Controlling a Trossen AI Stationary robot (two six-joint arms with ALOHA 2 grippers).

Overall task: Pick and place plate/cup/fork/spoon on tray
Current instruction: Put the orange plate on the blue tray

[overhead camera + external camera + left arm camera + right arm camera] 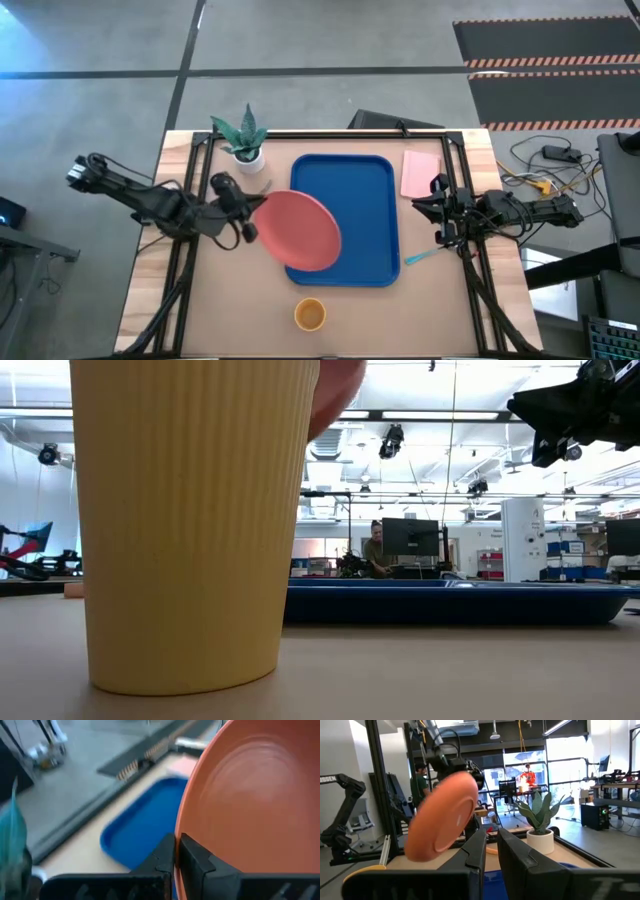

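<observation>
My left gripper [252,213] is shut on the coral-pink plate [305,232], which hangs tilted in the air over the left part of the blue tray [365,200]. The plate also shows in the right wrist view [442,817]. The yellow-orange cup [310,314] stands upright on the table near the front edge. The teal-handled spoon [424,256] lies on the table just right of the tray. My right gripper [420,207] hovers shut and empty at the tray's right edge, above the table. The fork is only partly in view, its grey tip showing left of the tray. My left gripper pinches the plate's rim [179,827] at its left side, one finger [162,860] on the underside and one [202,862] on the upper face. The fingers come from the table's left, roughly level. The plate is lifted clear and tilted.
A potted plant [243,140] stands at the far left, close to my left arm. A pale pink pad [420,172] lies at the far right of the tray. People show in the room behind the table [374,550].
</observation>
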